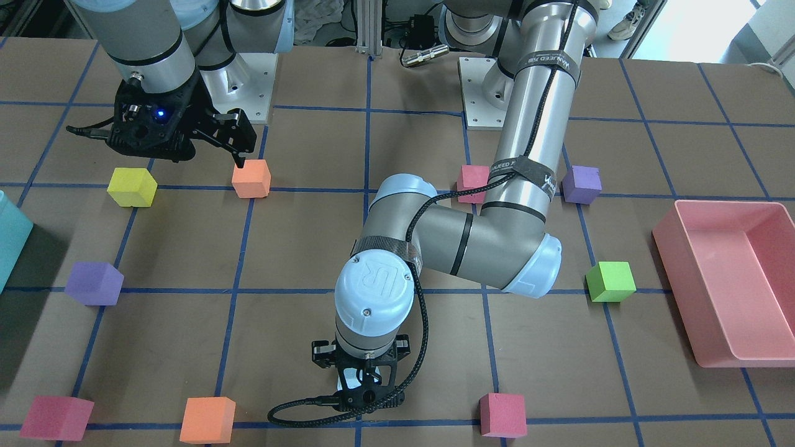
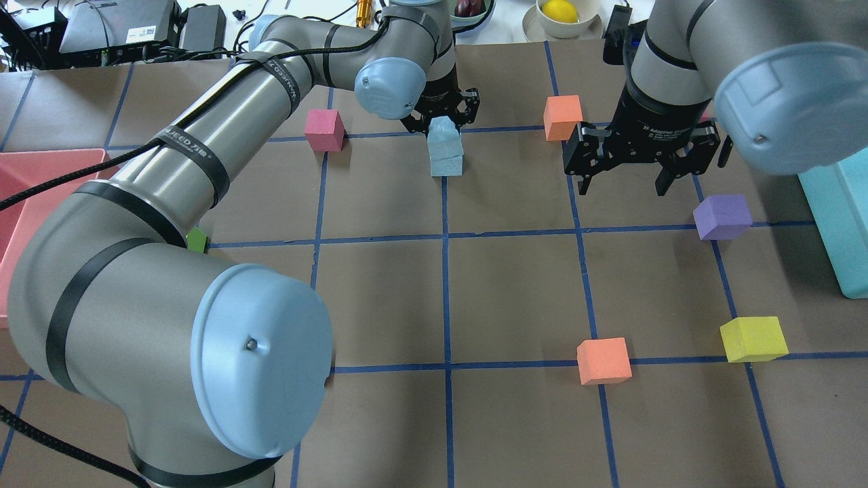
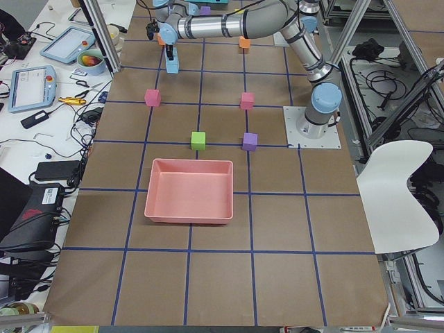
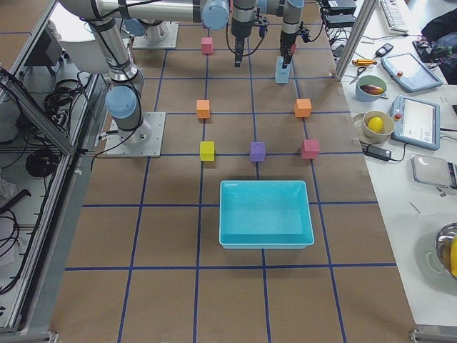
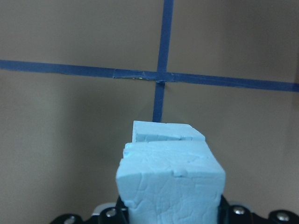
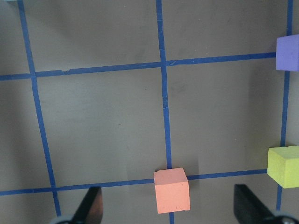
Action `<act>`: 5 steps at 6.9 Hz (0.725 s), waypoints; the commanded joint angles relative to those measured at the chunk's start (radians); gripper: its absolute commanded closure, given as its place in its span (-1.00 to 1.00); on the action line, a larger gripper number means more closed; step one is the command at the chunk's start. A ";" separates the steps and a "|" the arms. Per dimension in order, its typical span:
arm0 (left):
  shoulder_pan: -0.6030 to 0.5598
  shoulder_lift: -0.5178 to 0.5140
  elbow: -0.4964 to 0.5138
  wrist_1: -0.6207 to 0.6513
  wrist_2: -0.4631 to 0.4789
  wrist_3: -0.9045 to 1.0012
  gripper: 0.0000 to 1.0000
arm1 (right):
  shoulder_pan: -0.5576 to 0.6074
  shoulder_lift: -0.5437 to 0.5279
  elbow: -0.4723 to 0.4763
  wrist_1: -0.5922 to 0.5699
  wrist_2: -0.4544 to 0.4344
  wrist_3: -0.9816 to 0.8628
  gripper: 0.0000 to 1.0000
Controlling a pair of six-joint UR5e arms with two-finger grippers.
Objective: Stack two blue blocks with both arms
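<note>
Table (image 2: 380, 298) w/ tape grid (image 2: 445, 271): cubes (image 2: 603, 361), pink bin (image 1: 745, 279), teal bin (image 4: 265, 214).

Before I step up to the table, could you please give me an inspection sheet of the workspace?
Surface: brown table with blue tape grid, flat.
Job's things: upper blue block sits on lower blue block, slightly askew.
Clutter: orange cube, yellow cube, purple cube; pink bin, teal bin.
Grippers: left gripper opening around upper blue block; right gripper open, empty.
Cables: black cable loops beside left gripper.
Surroundings: bowl with a yellow fruit, white chair.
</note>
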 commanded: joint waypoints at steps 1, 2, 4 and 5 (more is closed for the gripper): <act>-0.004 -0.009 -0.003 0.004 -0.001 -0.031 -1.00 | -0.003 -0.008 0.000 0.002 -0.008 -0.003 -1.00; -0.004 -0.012 -0.001 0.004 -0.001 -0.033 -1.00 | -0.003 -0.009 0.000 -0.001 -0.008 -0.012 -1.00; -0.001 0.017 0.008 0.013 -0.013 -0.032 -1.00 | -0.021 -0.012 -0.001 -0.004 -0.007 -0.034 -1.00; 0.009 0.047 0.032 -0.038 -0.009 -0.020 -1.00 | -0.067 -0.012 0.000 -0.001 -0.005 -0.073 -1.00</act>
